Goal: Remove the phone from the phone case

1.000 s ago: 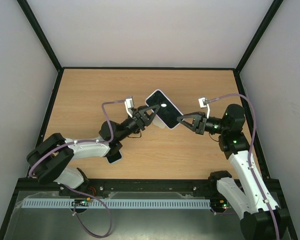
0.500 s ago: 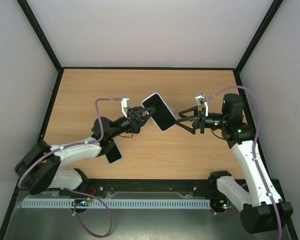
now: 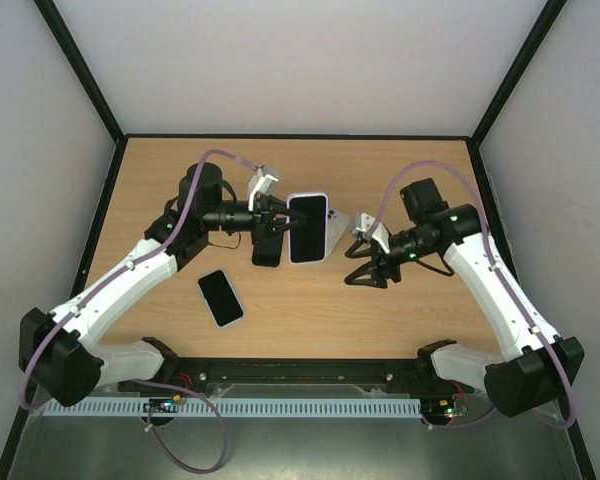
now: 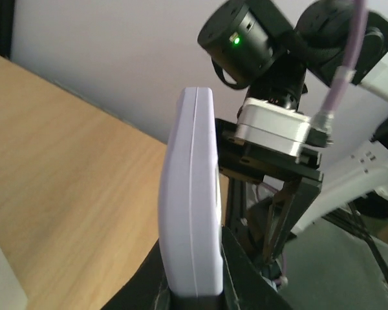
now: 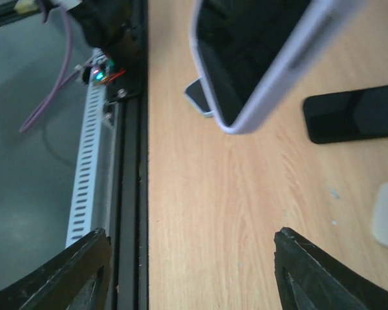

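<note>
A phone (image 3: 305,232) with a dark screen sits inside a pale lilac phone case (image 3: 323,216), held in the air over the middle of the table. My left gripper (image 3: 280,230) is shut on the case's left side. In the left wrist view the case (image 4: 191,194) stands edge-on between the black fingers (image 4: 242,271). The right wrist view shows the phone's screen (image 5: 246,45) framed by the case rim (image 5: 291,64). My right gripper (image 3: 363,272) hangs open to the right of the phone, apart from it, pointing down at bare wood (image 5: 191,236).
A black phone (image 3: 220,297) lies on the table at front left. A black flat slab (image 5: 355,113) lies under the left gripper. A white rounded object (image 3: 344,224) rests just right of the case. The black front rail (image 5: 132,194) runs along the near edge.
The left arm swung up and back, turning the cased phone upright in the top view. The right gripper opened, let go of the phone's edge and dropped away toward the table.
</note>
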Controlling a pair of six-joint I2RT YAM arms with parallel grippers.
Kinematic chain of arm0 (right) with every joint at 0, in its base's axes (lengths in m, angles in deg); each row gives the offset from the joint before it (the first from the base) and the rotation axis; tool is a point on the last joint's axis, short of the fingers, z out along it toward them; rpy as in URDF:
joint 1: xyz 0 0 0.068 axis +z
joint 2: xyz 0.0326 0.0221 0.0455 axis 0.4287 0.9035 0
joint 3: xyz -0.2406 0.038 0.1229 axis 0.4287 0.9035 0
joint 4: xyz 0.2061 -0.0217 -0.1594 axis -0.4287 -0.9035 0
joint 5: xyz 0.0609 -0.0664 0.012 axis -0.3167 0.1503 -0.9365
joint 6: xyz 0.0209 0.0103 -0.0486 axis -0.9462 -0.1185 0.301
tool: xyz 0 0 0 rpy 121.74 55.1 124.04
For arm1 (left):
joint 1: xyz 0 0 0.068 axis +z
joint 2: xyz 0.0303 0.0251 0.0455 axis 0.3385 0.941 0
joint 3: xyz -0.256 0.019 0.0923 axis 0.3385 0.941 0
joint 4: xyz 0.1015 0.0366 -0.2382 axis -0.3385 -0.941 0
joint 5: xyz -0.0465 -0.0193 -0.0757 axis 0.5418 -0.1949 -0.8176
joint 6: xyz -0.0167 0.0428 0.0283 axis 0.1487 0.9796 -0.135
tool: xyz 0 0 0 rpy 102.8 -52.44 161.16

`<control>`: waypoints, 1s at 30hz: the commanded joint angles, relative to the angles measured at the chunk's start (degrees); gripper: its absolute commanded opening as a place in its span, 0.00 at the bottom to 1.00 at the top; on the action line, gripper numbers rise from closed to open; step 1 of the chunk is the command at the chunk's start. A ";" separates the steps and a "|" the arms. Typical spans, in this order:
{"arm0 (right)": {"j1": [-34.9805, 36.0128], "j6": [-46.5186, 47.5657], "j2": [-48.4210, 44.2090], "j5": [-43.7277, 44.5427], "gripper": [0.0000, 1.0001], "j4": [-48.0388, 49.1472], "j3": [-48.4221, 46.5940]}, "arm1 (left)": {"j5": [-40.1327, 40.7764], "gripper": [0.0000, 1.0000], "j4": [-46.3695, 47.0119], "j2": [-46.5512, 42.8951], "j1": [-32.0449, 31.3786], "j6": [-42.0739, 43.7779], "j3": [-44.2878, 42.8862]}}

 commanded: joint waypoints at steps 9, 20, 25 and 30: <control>4.23 -12.98 -2.22 -8.77 0.57 17.64 6.85 | -20.14 0.03 13.77 2.46 1.93 -7.40 1.28; 4.88 -13.63 -0.90 -14.53 0.52 18.57 7.75 | -19.00 0.03 16.27 2.91 1.93 -9.29 1.45; 7.33 -2.33 -0.98 -13.39 0.52 8.90 7.70 | -18.42 0.03 17.35 3.36 1.97 -10.12 1.85; 7.42 -8.90 -1.33 -14.07 0.48 12.52 7.70 | -18.19 0.03 18.29 3.60 1.76 -11.13 2.08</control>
